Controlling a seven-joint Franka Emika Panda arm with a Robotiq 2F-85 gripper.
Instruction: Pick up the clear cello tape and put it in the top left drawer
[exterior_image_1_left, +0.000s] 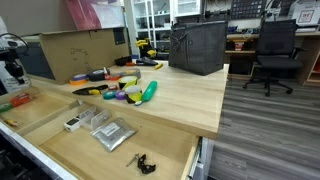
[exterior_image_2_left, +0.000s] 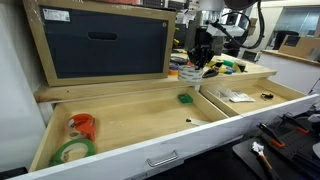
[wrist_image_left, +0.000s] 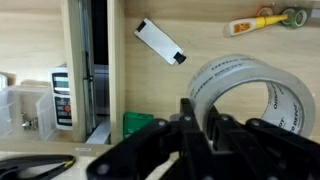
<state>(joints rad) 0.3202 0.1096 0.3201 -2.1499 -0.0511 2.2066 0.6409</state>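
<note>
In the wrist view my gripper is shut on the wall of the clear cello tape roll, which it holds over the pale wood floor of the top left drawer. In an exterior view the gripper hangs above the far right end of this drawer, near the divider to the neighbouring drawer. The tape itself is visible there. In an exterior view only part of the arm shows at the far left edge.
The drawer also holds an orange tape dispenser, a green tape roll, a small green item and a black-and-white strip. The neighbouring drawer holds a grey foil packet and a black clip. A large cardboard box with a dark side panel stands behind.
</note>
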